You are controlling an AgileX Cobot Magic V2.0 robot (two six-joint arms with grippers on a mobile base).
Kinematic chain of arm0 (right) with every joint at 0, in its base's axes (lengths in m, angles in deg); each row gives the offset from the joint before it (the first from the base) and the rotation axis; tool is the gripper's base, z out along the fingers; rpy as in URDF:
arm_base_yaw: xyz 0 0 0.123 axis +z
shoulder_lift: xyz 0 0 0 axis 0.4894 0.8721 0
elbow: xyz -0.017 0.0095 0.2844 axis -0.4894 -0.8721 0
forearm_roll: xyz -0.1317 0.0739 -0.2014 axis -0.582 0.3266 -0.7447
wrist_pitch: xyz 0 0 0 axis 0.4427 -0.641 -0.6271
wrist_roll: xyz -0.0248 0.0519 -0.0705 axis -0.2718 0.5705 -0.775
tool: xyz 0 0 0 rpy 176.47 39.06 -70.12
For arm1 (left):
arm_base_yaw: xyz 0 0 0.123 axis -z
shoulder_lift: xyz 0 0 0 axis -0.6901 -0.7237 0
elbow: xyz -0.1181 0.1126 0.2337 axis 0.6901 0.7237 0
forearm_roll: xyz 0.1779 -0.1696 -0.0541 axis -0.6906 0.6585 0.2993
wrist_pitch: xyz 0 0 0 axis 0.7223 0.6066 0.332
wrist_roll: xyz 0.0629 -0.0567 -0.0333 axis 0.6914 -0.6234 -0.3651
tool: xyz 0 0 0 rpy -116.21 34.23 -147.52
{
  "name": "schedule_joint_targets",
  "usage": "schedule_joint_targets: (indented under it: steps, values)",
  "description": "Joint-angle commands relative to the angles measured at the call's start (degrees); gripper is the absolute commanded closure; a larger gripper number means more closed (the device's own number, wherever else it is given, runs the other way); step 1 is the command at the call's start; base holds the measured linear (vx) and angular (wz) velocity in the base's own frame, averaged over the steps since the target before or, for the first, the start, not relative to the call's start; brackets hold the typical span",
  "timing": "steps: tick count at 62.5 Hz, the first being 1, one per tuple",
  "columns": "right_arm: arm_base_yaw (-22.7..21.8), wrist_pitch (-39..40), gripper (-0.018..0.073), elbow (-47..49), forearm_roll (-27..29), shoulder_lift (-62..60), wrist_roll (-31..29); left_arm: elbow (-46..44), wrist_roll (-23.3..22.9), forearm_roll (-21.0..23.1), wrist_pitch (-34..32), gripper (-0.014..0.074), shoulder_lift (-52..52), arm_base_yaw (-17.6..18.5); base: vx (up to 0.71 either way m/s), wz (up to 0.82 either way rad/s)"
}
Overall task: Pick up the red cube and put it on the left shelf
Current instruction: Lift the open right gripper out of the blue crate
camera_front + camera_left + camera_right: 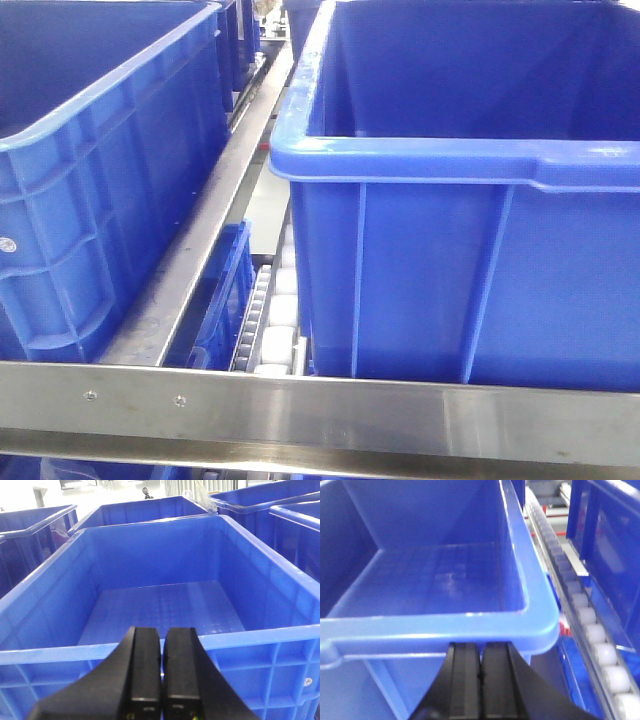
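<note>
The red cube is not clearly in view. A small red patch (565, 628) peeks out below the rim of the blue bin (445, 625) in the right wrist view; I cannot tell what it is. My right gripper (481, 646) is shut with nothing between its fingers, its tips just under that bin's near rim. My left gripper (162, 630) is also shut and empty, held in front of the near wall of an empty blue bin (160, 650). Neither gripper appears in the front view.
Two large blue bins (100, 200) (450, 160) stand side by side on racking. A steel rail (320, 410) crosses the front, another steel rail (200, 250) runs between the bins. White rollers (600, 650) line the track on the right. More blue bins (280, 510) stand behind.
</note>
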Motion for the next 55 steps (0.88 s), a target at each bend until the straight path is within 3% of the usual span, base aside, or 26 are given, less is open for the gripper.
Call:
schedule_joint_targets:
  steps: [1,55]
  values:
    - [-0.41,7.68,0.0508,1.43,0.16,-1.1,-1.53,1.26,0.0,0.37,-4.83,0.0491,-0.46,0.34,0.0,0.0]
    - [-0.41,6.61,0.0508,1.43,0.16,-1.1,-1.51,1.26,0.0,0.37,-4.83,0.0491,-0.46,0.34,0.0,0.0]
